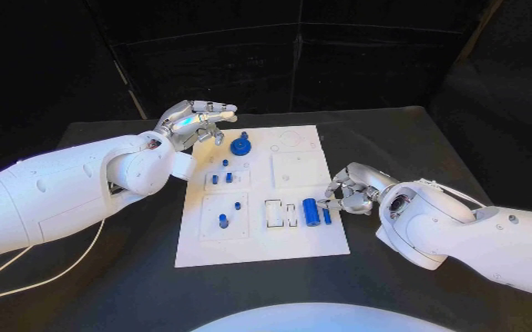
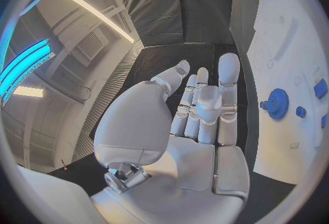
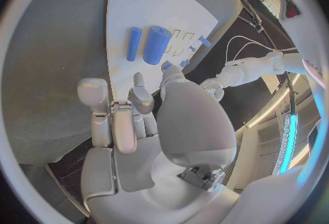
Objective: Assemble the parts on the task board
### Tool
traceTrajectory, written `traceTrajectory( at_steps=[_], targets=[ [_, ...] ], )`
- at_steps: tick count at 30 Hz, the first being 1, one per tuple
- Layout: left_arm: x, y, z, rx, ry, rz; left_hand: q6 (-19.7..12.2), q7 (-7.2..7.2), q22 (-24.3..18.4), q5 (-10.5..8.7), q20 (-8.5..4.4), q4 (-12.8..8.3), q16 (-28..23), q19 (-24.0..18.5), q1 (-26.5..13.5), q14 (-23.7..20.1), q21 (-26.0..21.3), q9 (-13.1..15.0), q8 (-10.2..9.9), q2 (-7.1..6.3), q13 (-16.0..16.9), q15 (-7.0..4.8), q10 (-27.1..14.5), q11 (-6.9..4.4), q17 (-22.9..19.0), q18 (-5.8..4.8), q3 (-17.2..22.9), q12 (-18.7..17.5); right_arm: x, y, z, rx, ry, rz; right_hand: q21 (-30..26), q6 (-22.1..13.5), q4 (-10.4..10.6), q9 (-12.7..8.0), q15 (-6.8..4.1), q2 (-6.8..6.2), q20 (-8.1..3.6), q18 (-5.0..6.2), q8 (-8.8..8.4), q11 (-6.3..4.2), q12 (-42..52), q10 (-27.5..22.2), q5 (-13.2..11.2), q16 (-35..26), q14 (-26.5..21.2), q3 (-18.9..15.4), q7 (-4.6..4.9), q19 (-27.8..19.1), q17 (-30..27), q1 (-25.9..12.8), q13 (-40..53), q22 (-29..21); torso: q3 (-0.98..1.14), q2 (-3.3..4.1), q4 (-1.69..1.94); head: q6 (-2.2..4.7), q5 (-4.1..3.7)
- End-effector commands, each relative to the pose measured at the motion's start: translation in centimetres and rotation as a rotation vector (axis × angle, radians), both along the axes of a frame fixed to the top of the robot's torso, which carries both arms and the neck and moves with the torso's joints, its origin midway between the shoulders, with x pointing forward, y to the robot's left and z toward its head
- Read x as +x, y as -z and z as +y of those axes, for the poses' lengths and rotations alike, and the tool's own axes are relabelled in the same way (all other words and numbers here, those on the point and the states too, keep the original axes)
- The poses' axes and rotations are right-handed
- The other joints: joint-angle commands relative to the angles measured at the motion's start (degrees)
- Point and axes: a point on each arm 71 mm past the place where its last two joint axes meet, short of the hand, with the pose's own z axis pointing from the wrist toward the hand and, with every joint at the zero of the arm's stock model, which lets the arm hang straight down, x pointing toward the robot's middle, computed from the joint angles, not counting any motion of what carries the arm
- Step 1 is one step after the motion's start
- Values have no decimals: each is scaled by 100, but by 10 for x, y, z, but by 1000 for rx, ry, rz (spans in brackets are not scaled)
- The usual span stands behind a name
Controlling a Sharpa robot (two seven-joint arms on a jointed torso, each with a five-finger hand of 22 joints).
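The black table (image 1: 111,286) carried the white task board (image 1: 299,247) at its middle, and I placed everything else by that board. The board lay flat, its long sides running away from the robot.

The left arm (image 1: 67,190) reached in beside the board's left edge. Its left hand (image 1: 200,123) hovered just off the board's far left corner, the fingers (image 2: 228,84) mostly stretched out, close together and holding nothing; the wrist view showed one bent in and the others straight, with the thumb (image 2: 171,76) set a little apart.

The right arm (image 1: 466,232) came in on the opposite side. Its right hand (image 1: 353,187) was at the board's right edge, near the near end, fingers (image 3: 103,109) curled loosely with gaps between them and nothing in them. Whether the fingertips touched the board, I could not tell.

On the board itself, the blue gear (image 1: 242,147) stood near the far left corner, close by the left hand but apart from it. The large blue cylinder (image 1: 311,211) lay on its side near the board's right edge, with a thinner blue rod (image 1: 326,215) just beside it, between the cylinder and the right hand. Small blue pegs (image 1: 222,178) stood in the recesses along the board's left half, one lower peg (image 1: 223,220) nearer the robot.
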Motion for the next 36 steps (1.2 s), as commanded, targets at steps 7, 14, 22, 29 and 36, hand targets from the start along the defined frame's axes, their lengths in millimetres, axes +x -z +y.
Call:
traceTrajectory(
  at_steps=[7, 14, 22, 29, 36],
  targets=[
    [0, -2, 0, -9, -1, -12, -41, 12, -7, 15, 45, 8, 23, -11, -18, -13, -25, 5, 16, 68, 8, 24, -40, -5, 5, 80, -45, 25, -3, -1, 10, -50, -61, -69, 5, -66, 50, 27, -20, -49, 19, -45, 103, -3, 119, 33, -55, 58, 417, -134, -12, -9, 617, -1, 140, 11, -6, 0, 12, -20, 19],
    [0, -2, 0, -8, 1, -10, -43, 12, -12, 15, 46, 19, 25, -12, -27, -14, -31, 5, 18, 74, 9, 25, -43, -4, 2, 81, -51, 30, -5, 1, 15, -57, -86, -56, 25, -59, 69, 50, -26, -10, 16, -51, 182, -13, 238, 112, -64, 73, 423, -191, -24, 7, 652, 15, 294, 51, -2, 2, -4, -42, 16],
    [0, -2, 0, -9, 3, -8, -45, 12, -11, 15, 47, 28, 27, -10, -35, -14, -31, 5, 21, 80, 9, 26, -47, -4, 2, 81, -55, 35, -3, 6, 18, -86, -101, -36, 34, -77, 86, 68, -33, 44, 10, -52, 259, -21, 338, 180, -99, 82, 427, -279, -34, 11, 674, -35, 429, 66, 1, 5, 3, -32, 42],
    [0, -2, 0, -10, 4, -8, -51, 13, -13, 15, 49, 62, 33, -8, -65, -15, -35, 5, 28, 99, 11, 28, -58, -2, 0, 81, -72, 48, -3, 11, 22, -100, -115, -29, 39, -86, 89, 76, -36, 82, 8, -54, 297, -24, 415, 230, -109, 90, 430, -322, -38, 14, 694, -73, 530, 74, -1, 7, 2, -42, 55],
    [-1, -1, 1, -9, 2, -8, -54, 13, -17, 15, 50, 74, 34, -9, -77, -17, -40, 5, 30, 105, 12, 29, -63, -2, -5, 81, -80, 54, -3, 17, 25, -111, -123, -18, 38, -89, 88, 79, -37, 103, 7, -53, 314, -26, 450, 253, -114, 93, 431, -338, -41, 13, 701, -83, 575, 73, -4, 10, 4, -48, 59]
  ],
)
